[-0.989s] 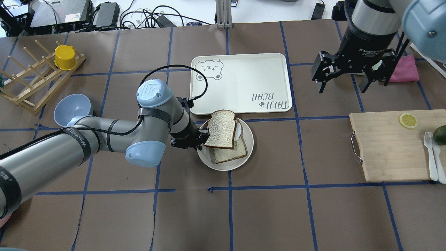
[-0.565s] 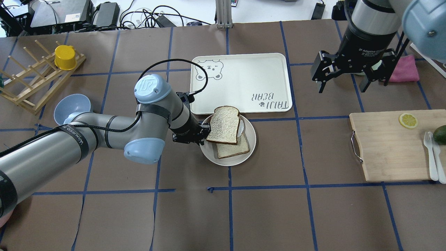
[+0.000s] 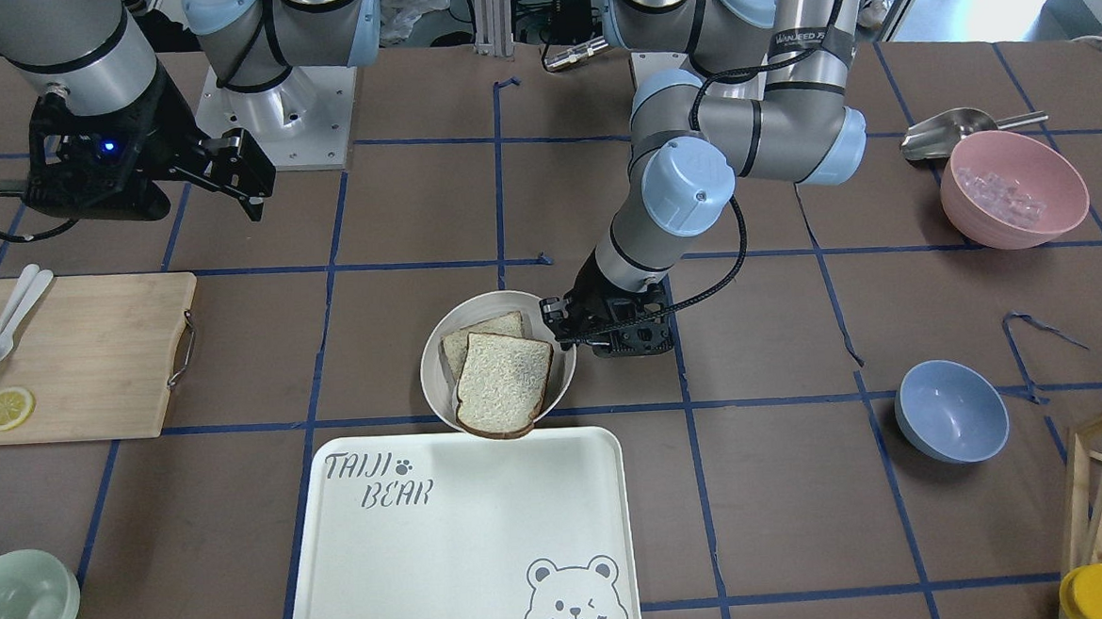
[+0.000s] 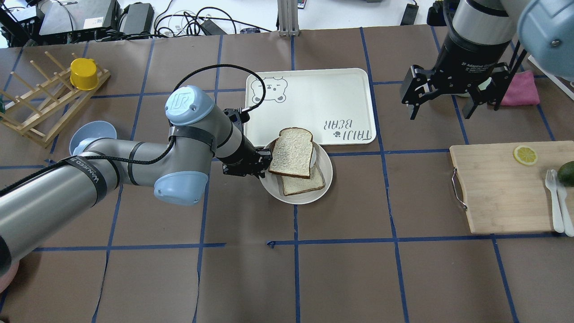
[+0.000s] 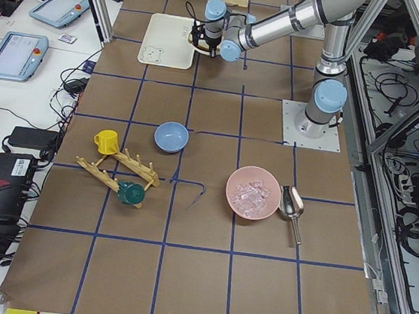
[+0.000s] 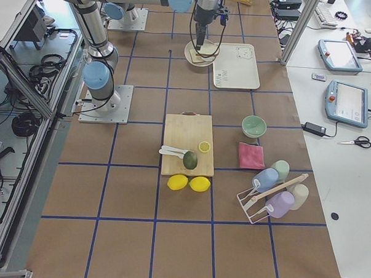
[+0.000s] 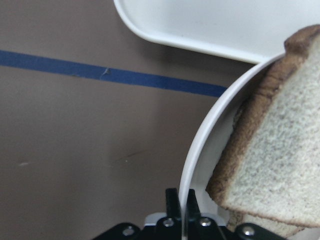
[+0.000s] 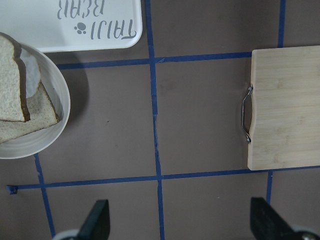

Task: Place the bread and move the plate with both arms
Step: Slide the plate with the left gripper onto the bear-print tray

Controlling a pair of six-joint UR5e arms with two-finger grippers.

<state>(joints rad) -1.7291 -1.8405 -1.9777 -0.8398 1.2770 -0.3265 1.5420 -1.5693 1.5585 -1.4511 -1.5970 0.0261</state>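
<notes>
The bread (image 4: 292, 152) lies on the plate (image 4: 309, 197), resting on a smaller slice (image 4: 305, 185) with its rounded top hanging over the rim toward the tray (image 4: 314, 89), so I judge the placing done. My left gripper (image 4: 264, 163) is clamped on the plate's rim on my left side, which the wrist view shows running into its grip, and the plate is just beside the tray's edge. My right gripper (image 4: 440, 114) hangs spread wide above the tabletop (image 4: 350, 278), well apart from the plate, so my left gripper is carrying the plate alone
</notes>
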